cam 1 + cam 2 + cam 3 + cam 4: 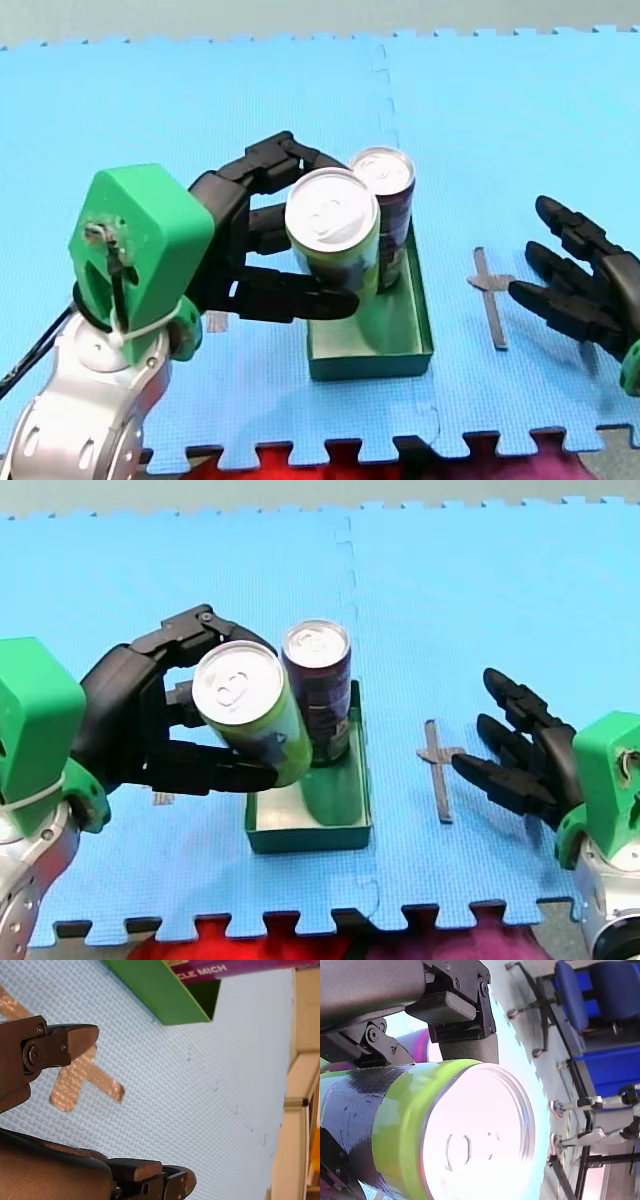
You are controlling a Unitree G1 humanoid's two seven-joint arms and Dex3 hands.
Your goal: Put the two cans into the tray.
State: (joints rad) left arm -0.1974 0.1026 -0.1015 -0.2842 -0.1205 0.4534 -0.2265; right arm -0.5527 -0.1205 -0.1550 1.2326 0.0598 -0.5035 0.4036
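One can (250,712) in left robot hand (150,725)

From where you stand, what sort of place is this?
Probably a robotics lab or test room: interlocking blue foam mats as the work surface, a tape cross marking a spot, and a wheeled blue office chair.

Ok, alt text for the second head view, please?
The left robot hand holds a green can, tilted, over a green tray where a purple can stands. The right robot hand, open, is by a tape cross on the blue mat.
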